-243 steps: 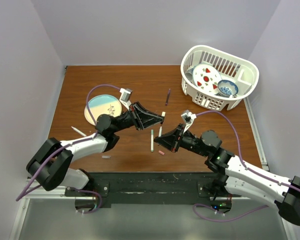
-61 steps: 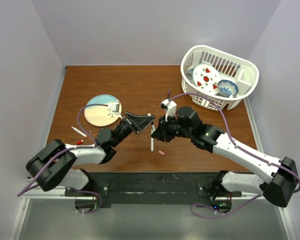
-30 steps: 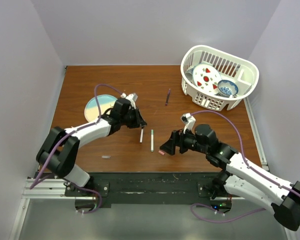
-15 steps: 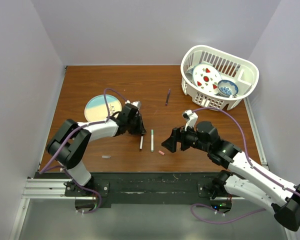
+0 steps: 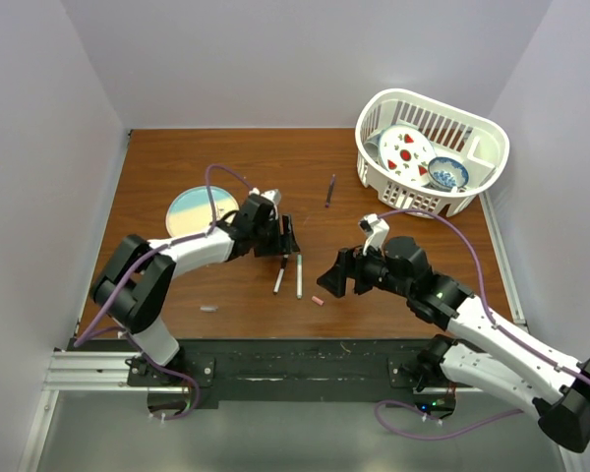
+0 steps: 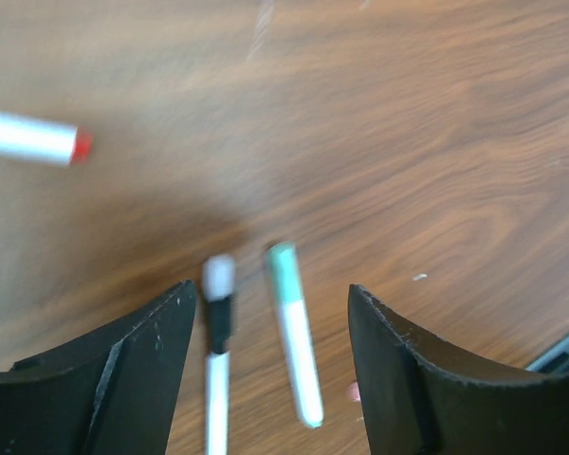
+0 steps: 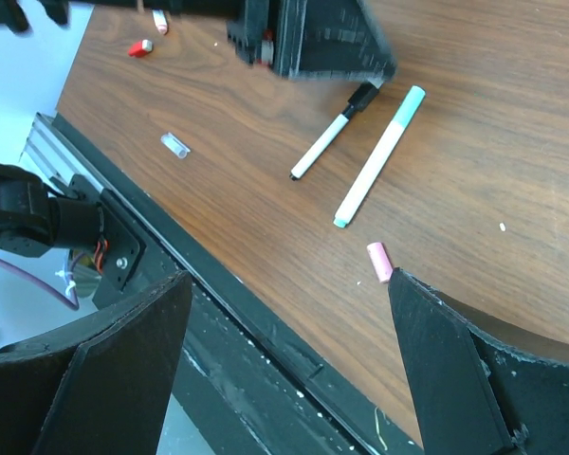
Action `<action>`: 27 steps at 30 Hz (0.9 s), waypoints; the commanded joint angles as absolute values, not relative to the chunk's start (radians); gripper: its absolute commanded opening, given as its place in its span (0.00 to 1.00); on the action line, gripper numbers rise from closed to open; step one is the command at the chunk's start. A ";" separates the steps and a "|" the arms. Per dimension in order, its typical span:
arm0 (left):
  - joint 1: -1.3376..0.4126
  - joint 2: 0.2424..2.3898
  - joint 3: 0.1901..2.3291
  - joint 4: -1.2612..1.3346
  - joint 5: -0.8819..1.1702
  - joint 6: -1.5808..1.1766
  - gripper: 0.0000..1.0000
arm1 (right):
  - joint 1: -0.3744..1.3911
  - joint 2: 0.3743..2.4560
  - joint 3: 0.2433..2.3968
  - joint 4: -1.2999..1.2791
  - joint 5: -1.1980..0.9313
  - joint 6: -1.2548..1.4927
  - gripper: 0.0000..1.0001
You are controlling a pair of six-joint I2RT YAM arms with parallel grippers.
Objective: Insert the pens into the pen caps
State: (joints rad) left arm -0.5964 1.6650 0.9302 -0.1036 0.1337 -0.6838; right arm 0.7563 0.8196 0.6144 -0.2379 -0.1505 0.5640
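Left claw (image 5: 286, 239) is spread wide, low over the table (image 5: 177, 157) — not gripping anything. Two pens lie flat on the wood right by its tips: the black-and-white pen (image 5: 279, 275) and the green-ended pen (image 5: 298, 275), side by side, close but not touching. My right claw (image 5: 332, 275) is gaping too and empty, hovering just right of them with the little pink cap (image 5: 318, 300) near its tips. A dark purple pen (image 5: 329, 190) sits well apart up by the basket (image 5: 403, 202) — and a clear cap (image 5: 208, 309) lies off left near the front edge.
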 commanded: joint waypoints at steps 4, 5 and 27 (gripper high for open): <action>-0.588 1.726 1.265 -0.204 0.150 -0.508 0.69 | 0.753 0.778 0.650 -0.221 -0.152 0.583 0.88; -0.588 1.726 1.279 -0.193 0.138 -0.486 0.69 | 0.755 0.772 0.649 -0.219 -0.150 0.586 0.88; -0.586 2.212 1.719 -0.029 0.192 -0.362 0.62 | 0.755 0.607 0.687 -0.313 -0.055 0.476 0.88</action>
State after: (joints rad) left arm -0.5896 2.1838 1.6150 -0.0582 0.2211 -0.4026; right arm 0.7563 0.6125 0.6582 -0.3099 -0.0719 0.4953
